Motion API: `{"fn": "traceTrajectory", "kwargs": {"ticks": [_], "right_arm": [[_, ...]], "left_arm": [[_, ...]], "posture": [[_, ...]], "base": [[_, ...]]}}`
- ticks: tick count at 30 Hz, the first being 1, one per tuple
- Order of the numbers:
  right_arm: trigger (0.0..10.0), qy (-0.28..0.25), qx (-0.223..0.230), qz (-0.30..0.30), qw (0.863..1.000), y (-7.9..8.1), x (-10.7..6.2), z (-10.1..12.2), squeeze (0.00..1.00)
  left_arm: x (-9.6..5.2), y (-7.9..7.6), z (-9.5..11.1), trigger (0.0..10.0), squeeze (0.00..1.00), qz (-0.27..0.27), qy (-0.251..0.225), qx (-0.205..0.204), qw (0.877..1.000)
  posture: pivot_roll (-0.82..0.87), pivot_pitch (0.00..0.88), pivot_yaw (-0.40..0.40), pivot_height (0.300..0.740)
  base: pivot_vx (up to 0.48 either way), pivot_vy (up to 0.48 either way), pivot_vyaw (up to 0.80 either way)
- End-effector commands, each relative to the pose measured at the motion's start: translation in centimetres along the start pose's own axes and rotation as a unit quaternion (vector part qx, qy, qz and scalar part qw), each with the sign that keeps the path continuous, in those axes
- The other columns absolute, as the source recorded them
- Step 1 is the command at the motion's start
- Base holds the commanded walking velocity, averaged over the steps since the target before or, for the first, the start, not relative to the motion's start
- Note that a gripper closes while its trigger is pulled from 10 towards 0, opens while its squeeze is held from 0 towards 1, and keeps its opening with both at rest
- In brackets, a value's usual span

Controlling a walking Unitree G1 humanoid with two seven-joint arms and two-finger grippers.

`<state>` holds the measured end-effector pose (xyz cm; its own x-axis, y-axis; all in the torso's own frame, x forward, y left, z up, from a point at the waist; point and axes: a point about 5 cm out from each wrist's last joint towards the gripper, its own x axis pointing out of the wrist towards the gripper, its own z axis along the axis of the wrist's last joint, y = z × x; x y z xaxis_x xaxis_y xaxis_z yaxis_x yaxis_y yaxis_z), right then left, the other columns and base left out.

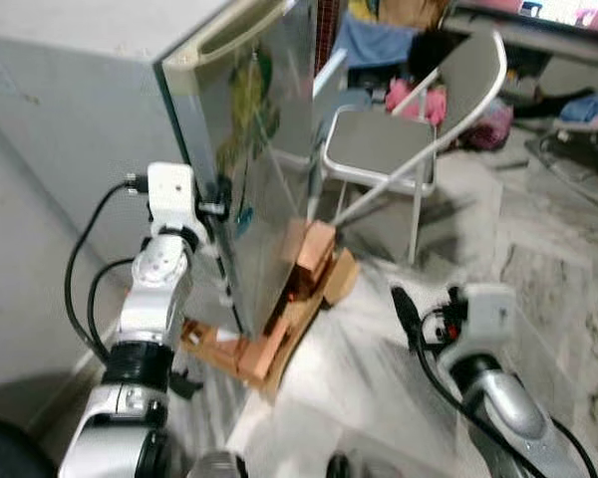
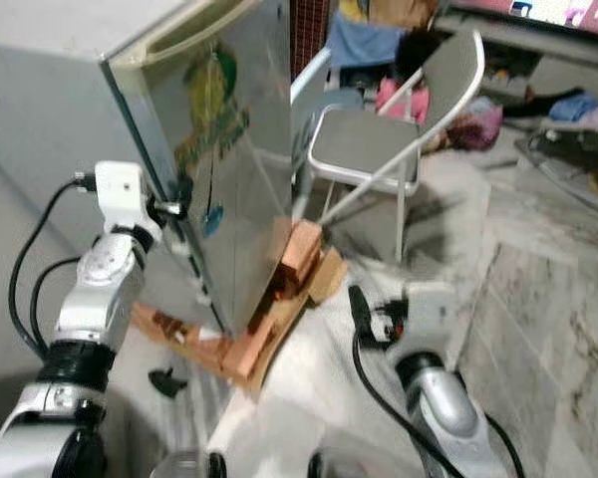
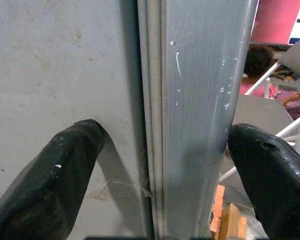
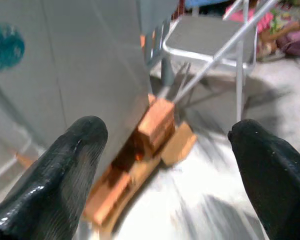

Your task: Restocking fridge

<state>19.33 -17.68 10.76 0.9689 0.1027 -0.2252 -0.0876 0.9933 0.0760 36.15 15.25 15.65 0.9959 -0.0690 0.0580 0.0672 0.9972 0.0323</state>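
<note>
The left gripper (image 3: 160,165) is spread wide, one finger on each side of the fridge door's (image 1: 264,159) upright edge, the nearer arm to pull it. The right gripper (image 4: 165,165) hangs released, low over the floor. Bricks (image 1: 304,264) prop the fridge; a folding chair (image 1: 399,139) stands just beyond.

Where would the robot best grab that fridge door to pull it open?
Probably the door's long vertical edge, approached from the side as the open left gripper is now, one finger on either side. The top is recessed, but sits higher.
</note>
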Motion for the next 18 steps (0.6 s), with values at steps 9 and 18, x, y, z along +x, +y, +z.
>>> {"fn": "traceTrajectory", "kwargs": {"ticks": [9,18], "right_arm": [[10.0,0.012,-0.007,-0.018,1.000,-0.7,-0.9,0.5,0.00],[10.0,0.014,-0.009,-0.021,1.000,-0.6,-0.4,0.4,0.00]], "left_arm": [[1.6,-3.2,0.8,10.0,0.00,-0.094,-0.006,-0.014,0.995],[1.6,-5.6,0.9,10.0,0.00,-0.165,-0.006,-0.013,0.986]], "posture": [[-0.11,0.158,-0.005,0.740],[-0.11,0.150,0.002,0.740]], "base": [[0.000,0.000,0.00],[0.000,0.000,0.00]]}}
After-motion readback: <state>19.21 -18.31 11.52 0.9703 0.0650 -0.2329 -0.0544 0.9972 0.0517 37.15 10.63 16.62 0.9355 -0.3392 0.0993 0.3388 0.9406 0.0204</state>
